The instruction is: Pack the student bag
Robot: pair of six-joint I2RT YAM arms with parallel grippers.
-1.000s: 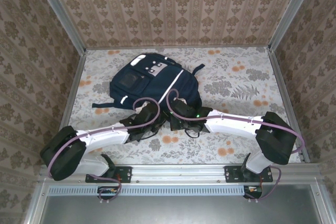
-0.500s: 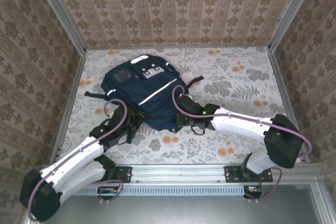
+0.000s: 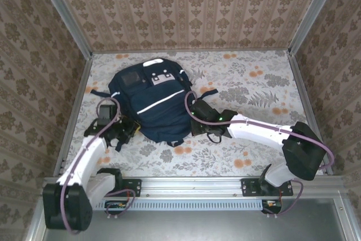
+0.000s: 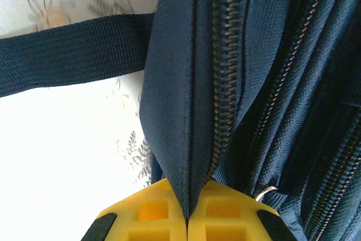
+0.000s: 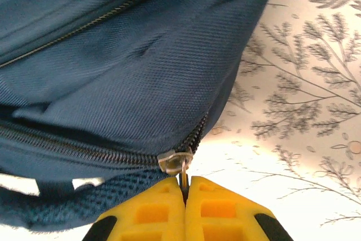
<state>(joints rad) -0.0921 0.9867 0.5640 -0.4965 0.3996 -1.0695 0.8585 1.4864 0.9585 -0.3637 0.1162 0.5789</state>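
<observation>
We see the student bag (image 3: 152,103) lying flat on the floral tabletop (image 3: 254,83), left of centre and toward the back wall. Its white-grey patches are at the far end, and a thin white stripe slants across its front. A dark strap (image 4: 67,57) runs out from its left side over the tabletop.

The left gripper (image 3: 127,129) sits at the bag's near left edge. In the left wrist view we find its yellow jaws pressed together on a ridge of the bag's navy fabric, just beside a zipper (image 4: 223,83).

The right gripper (image 3: 194,121) is at the bag's near right edge. In the right wrist view its jaws are clenched on the small metal zipper pull (image 5: 179,165), which hangs from a slider at a corner of the bag, the teeth running off to the left.

Both arms reach in from the near rail: the left one rises along the left side, and the right one stretches across from the right.
</observation>
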